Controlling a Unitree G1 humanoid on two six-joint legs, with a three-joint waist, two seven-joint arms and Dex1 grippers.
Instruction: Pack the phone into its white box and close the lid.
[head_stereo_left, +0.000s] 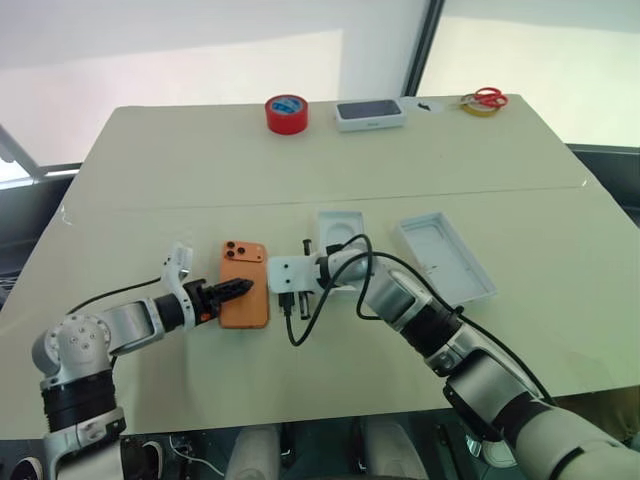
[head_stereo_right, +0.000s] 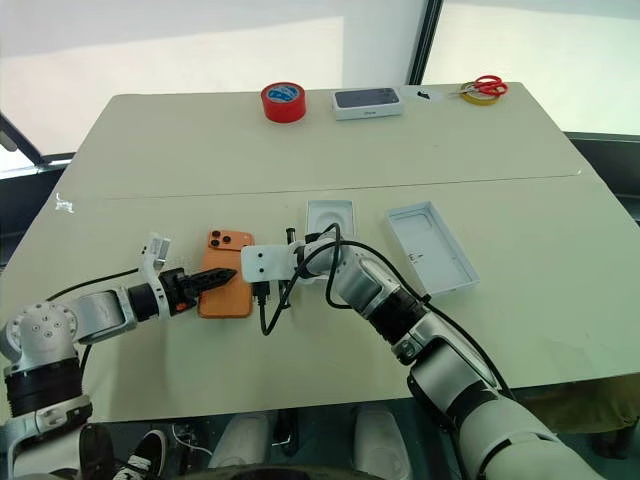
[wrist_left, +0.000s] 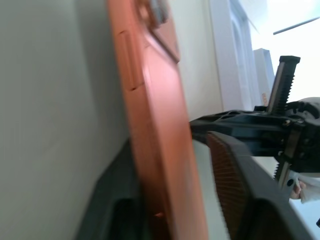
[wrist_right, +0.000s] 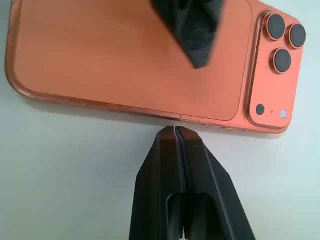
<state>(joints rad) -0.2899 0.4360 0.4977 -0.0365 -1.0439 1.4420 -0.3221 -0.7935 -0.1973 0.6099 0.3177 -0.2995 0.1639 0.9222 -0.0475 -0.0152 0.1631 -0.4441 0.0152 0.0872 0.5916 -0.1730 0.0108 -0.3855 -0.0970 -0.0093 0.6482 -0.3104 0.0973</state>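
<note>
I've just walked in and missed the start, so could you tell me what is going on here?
The robot is packing a phone, which lies camera side up on the table. The left gripper is closing around the phone's edge, one finger above it and one below. The right gripper is shut and empty, its tips against the phone's opposite long edge. Further right, the white box and the lid both lie open and empty; nothing is packed yet.

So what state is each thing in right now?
phone: back up, not packed.
left gripper: open, fingers astride the phone's edge.
right gripper: shut, empty, beside the phone.
lid: off, hollow side up.
dark-topped box: closed.
</note>
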